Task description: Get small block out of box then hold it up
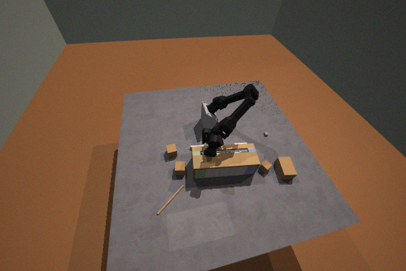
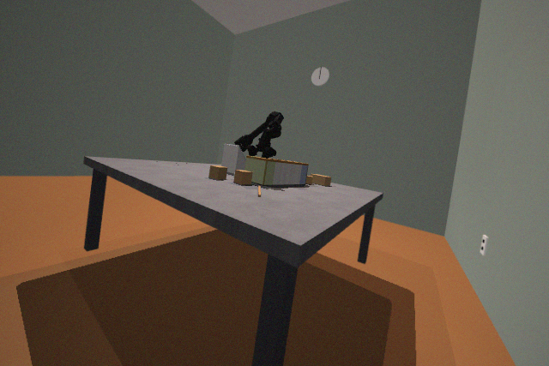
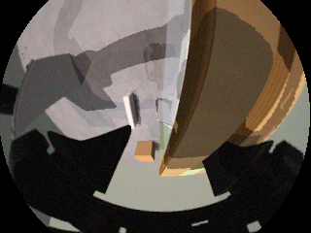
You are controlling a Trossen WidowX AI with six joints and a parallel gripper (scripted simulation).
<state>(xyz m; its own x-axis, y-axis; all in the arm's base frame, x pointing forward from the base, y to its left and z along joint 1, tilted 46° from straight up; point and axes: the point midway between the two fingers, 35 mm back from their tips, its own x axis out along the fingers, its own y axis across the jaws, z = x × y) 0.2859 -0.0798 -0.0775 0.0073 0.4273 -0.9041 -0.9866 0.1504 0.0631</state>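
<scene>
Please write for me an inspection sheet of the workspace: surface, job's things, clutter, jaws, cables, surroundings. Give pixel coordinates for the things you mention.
Surface: grey table (image 1: 141, 124) (image 2: 177, 180), dark legs.
Job's things: wooden box (image 1: 226, 160) (image 2: 265, 171) (image 3: 228, 78) standing on the table, with a slot in its top, one greenish end and one bluish end; the small block to be retrieved cannot be made out.
Clutter: four wooden blocks beside the box, two at each end; thin wooden stick (image 1: 170, 199) (image 2: 259, 191); tiny pale cube (image 1: 266, 134).
Jaws: open, nothing between them, over the greenish end's side of the box.
Cables: nothing seen.
Surroundings: orange floor, grey-green walls, round clock (image 2: 320, 76), wall socket (image 2: 483, 244).
</scene>
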